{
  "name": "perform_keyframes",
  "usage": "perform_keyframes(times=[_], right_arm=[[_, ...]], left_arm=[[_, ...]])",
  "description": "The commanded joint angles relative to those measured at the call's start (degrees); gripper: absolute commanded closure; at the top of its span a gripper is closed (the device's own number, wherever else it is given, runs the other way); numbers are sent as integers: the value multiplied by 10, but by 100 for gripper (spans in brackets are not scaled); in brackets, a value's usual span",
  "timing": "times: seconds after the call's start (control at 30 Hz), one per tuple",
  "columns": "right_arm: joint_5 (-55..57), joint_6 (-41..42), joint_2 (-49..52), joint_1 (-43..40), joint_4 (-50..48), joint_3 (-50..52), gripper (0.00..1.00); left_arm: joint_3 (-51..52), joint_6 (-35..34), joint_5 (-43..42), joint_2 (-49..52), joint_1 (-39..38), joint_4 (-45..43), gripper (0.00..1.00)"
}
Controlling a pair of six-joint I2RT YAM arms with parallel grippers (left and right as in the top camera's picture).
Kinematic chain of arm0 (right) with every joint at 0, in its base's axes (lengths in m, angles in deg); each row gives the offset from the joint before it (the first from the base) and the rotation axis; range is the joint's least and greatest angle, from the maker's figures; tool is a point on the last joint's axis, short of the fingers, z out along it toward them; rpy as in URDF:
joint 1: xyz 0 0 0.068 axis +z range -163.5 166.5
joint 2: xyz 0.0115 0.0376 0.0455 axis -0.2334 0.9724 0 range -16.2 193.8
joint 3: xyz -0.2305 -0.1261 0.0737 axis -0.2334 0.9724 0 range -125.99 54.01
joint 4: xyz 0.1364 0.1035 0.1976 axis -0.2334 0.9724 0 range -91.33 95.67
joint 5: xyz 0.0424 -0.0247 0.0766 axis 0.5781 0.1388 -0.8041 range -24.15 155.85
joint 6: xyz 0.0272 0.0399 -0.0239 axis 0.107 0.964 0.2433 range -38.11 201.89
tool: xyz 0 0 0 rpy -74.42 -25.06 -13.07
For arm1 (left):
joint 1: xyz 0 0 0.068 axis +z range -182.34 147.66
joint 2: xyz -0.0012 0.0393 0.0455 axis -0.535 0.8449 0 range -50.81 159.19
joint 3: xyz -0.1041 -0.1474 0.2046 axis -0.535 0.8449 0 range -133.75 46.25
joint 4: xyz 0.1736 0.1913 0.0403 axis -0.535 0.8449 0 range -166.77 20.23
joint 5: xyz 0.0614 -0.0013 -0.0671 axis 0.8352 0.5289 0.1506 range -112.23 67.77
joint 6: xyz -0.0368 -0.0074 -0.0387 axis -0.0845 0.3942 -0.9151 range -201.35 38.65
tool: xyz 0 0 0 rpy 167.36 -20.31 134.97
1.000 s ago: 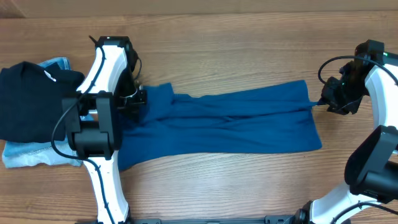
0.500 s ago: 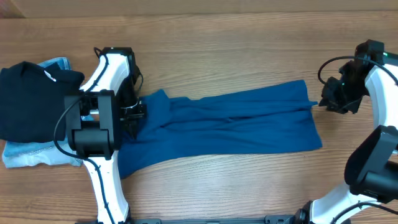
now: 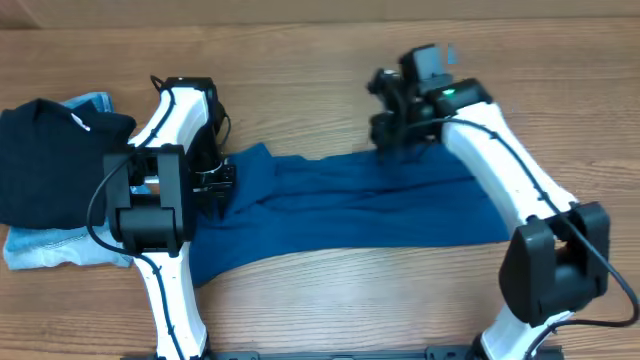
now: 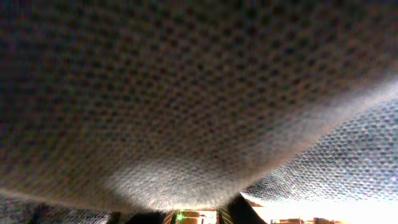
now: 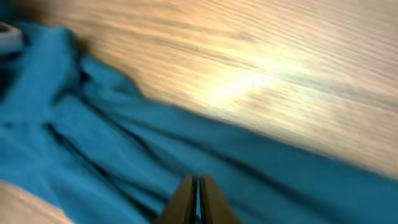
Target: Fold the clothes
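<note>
The clothes are one plain teal-blue garment (image 3: 350, 210), spread lengthwise across the middle of the wooden table. My left gripper (image 3: 218, 180) is at its left end. The left wrist view is filled with close fabric (image 4: 186, 93), which hides the fingers. My right gripper (image 3: 395, 140) is over the garment's far edge near the middle. In the right wrist view its fingers (image 5: 198, 180) are closed, with nothing held between them, above the wrinkled garment (image 5: 112, 143).
A black folded garment (image 3: 45, 160) lies at the far left on light blue jeans (image 3: 40, 250). Bare wooden table (image 3: 330, 300) surrounds the garment at the front, back and right.
My right arm has swung from the garment's right edge leftward to over its far middle edge. My left gripper has barely moved.
</note>
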Motion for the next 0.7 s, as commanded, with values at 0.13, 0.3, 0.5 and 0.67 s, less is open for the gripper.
perform_keyframes(times=[0.13,0.3,0.5,0.67], right_arm=[[5,23,117,105,-78,-6,93],[-19,23,142,123,-44,-6,94],[-19,21,142,122,92,-6,94],[-19,23,139,122,80,-22,96]], left_arm=[[3,-6,4,-13,-4,-12,75],[3,-6,4,-12,-4,-14,75],[3,-6,4,-12,-4,-17,74],[3,-6,4,-12,-4,-16,71]])
